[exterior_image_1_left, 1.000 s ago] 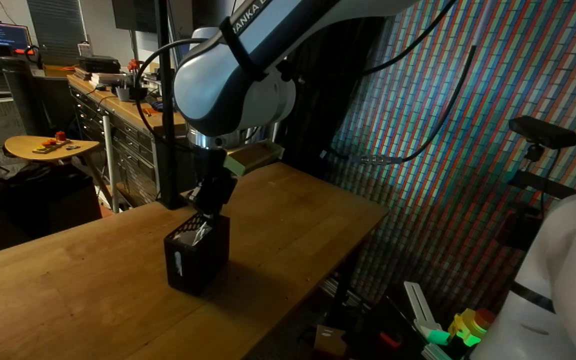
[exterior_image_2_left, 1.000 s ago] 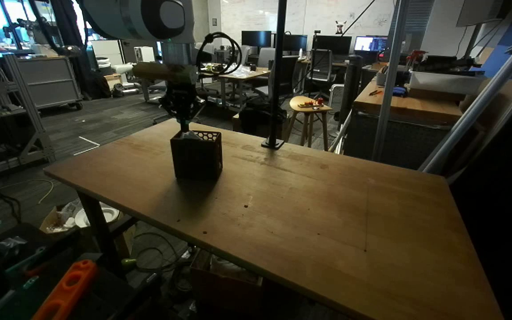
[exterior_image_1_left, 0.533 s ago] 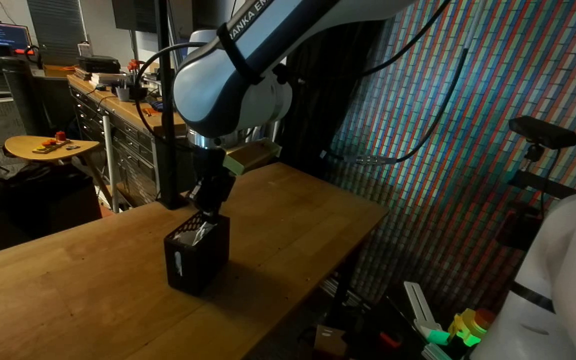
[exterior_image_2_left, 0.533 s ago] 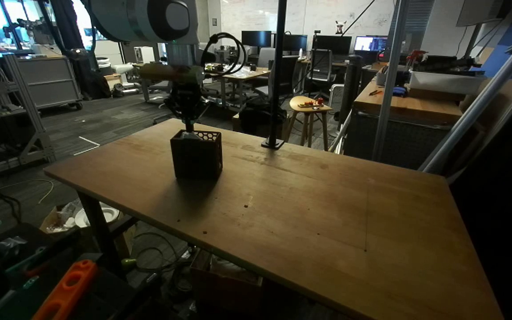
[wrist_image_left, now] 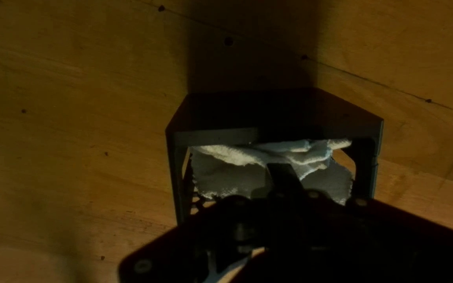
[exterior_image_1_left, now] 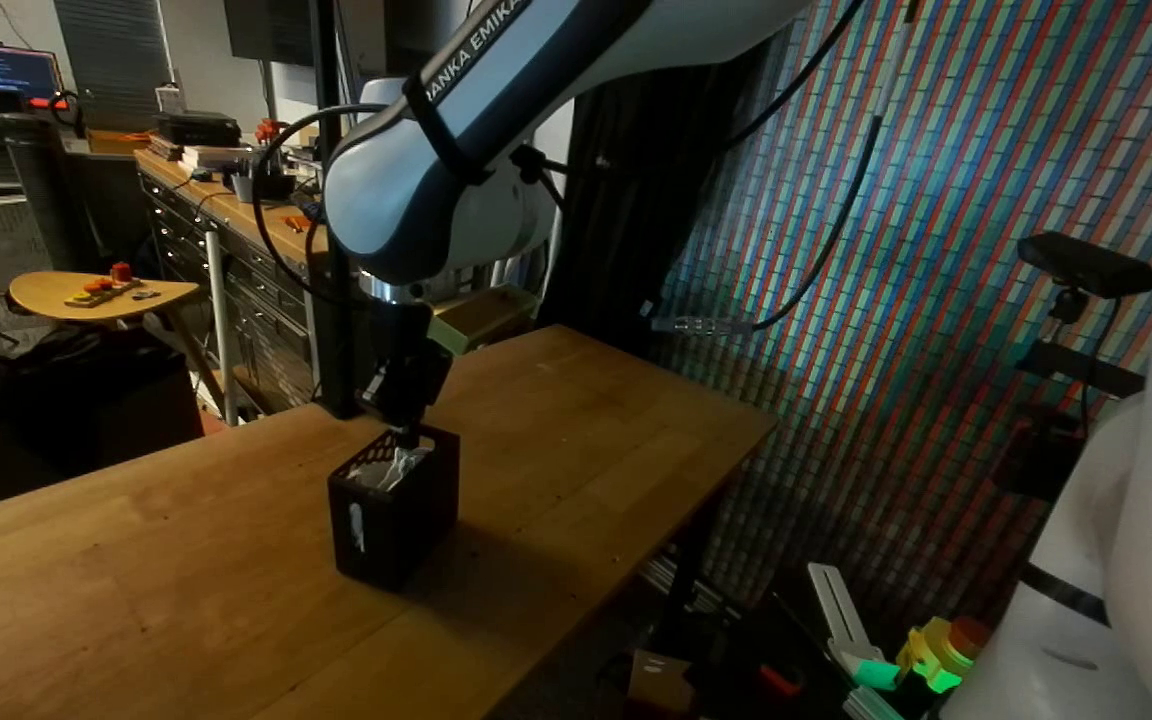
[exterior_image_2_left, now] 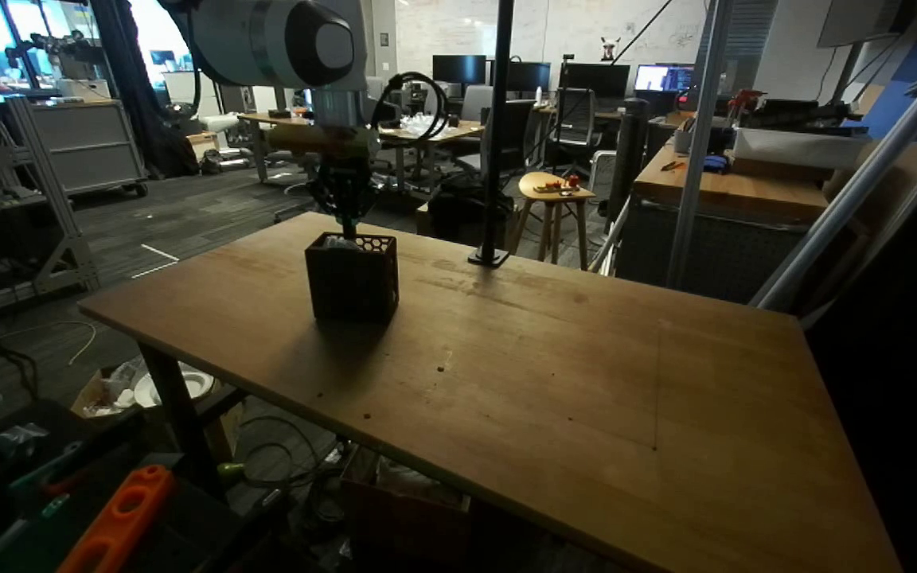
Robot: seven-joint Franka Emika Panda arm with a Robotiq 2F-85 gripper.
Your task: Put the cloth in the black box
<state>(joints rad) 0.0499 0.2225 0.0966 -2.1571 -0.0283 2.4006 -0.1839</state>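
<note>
Here's the gripper (wrist_image_left: 283, 169), jaws pressed together, pointing down at the mouth of the black box (wrist_image_left: 250, 114); inside the box lies crumpled cloth (wrist_image_left: 238, 156) (touching the tips? can't tell); under the box, the wooden table (exterior_image_2_left: 522, 366); well beyond it, a stool (exterior_image_2_left: 535, 181).

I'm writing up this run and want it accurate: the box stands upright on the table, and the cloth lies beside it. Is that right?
Not quite: the cloth isn't beside the box but inside it, as the wrist view shows. The box does stand upright on the table.
</note>
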